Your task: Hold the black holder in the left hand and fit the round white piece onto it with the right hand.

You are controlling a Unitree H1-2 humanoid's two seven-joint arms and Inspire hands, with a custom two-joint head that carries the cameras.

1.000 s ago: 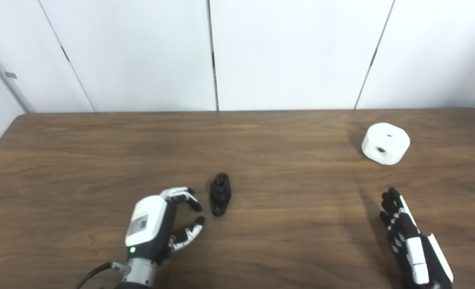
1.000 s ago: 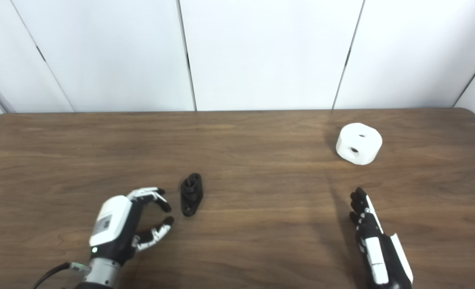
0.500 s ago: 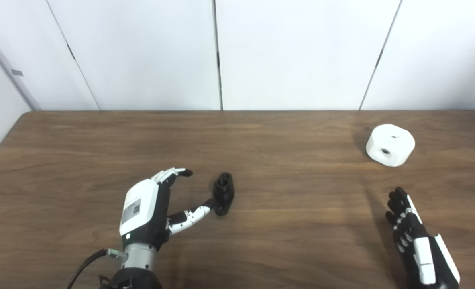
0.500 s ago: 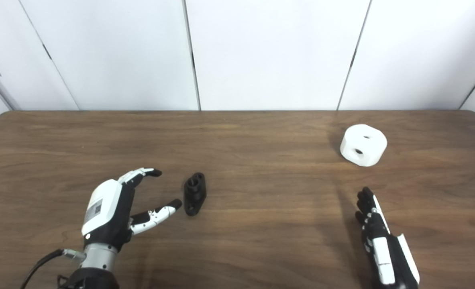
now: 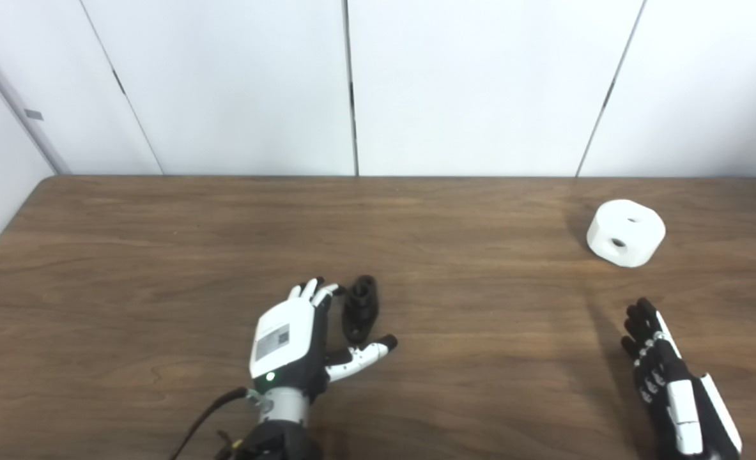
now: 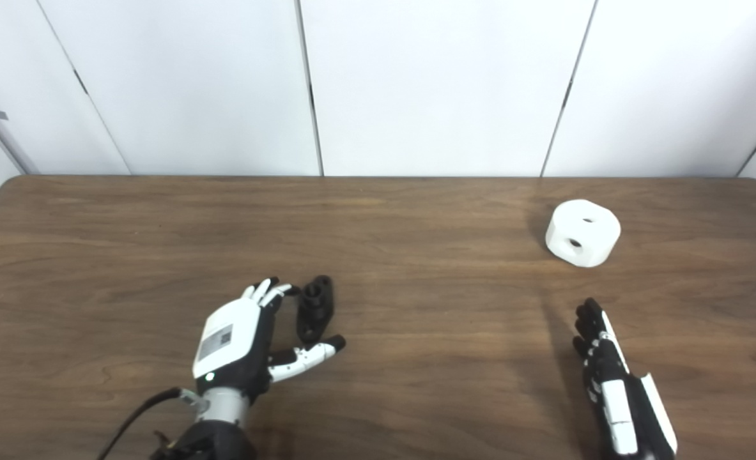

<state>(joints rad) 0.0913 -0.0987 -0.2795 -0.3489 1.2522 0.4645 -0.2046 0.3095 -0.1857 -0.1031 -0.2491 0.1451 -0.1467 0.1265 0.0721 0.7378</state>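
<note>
The black holder (image 5: 359, 308) lies on the wooden table (image 5: 160, 255) near the front middle. My left hand (image 5: 291, 338) is open right beside it: its fingers (image 5: 314, 291) reach along the holder's left side and the thumb stretches under its near end, without closing on it. The round white piece (image 5: 625, 232), with a hole on top and one in its side, sits at the back right. My right hand (image 5: 671, 383) hovers open and turned sideways near the front right edge, well short of the white piece.
White wall panels (image 5: 467, 83) stand behind the table's far edge. The table's left edge (image 5: 7, 236) shows at the left. A black cable (image 5: 199, 425) trails from the left wrist.
My left hand has slid right and forward, from the left of the holder to right against it, with its fingers spread wider. The camera has shifted a little. The right hand has barely moved.
</note>
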